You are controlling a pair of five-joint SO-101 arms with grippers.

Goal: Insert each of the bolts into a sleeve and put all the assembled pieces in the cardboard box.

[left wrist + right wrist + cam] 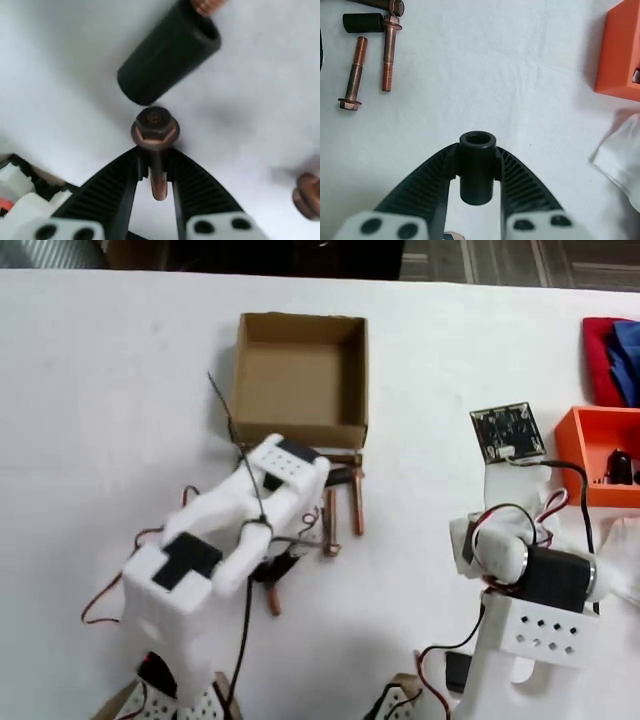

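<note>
Our left tool (pixel 156 157) is closed to a narrow gap on a copper bolt (pixel 155 131), its fingers pinching the shank just under the hex flange head. Just past that head a black sleeve (pixel 167 52) lies on its side on the white surface (pixel 260 100). We cannot tell whether the two touch.

Our right tool (pixel 476 155) clamps a second sleeve (pixel 477 170), with its open bore turned toward the wrist camera and bare surface beyond it.

From above, the cardboard box (pixel 300 425) sits open-topped toward the far side, short of the surface's far edge. The left arm (pixel 230 530) is just in front of the box's near wall. A loose bolt (pixel 331 525) and a second loose bolt (pixel 357 502) lie roughly side by side next to that arm, close to the box's near right corner.

The right arm (pixel 530 590) stands well apart, with a broad bare strip between the arms and more open room left of the box. Beyond the right arm are a circuit board (pixel 508 432) and an orange bin (pixel 590 440) at the right edge. Any print on the board is too small for us to read.
</note>
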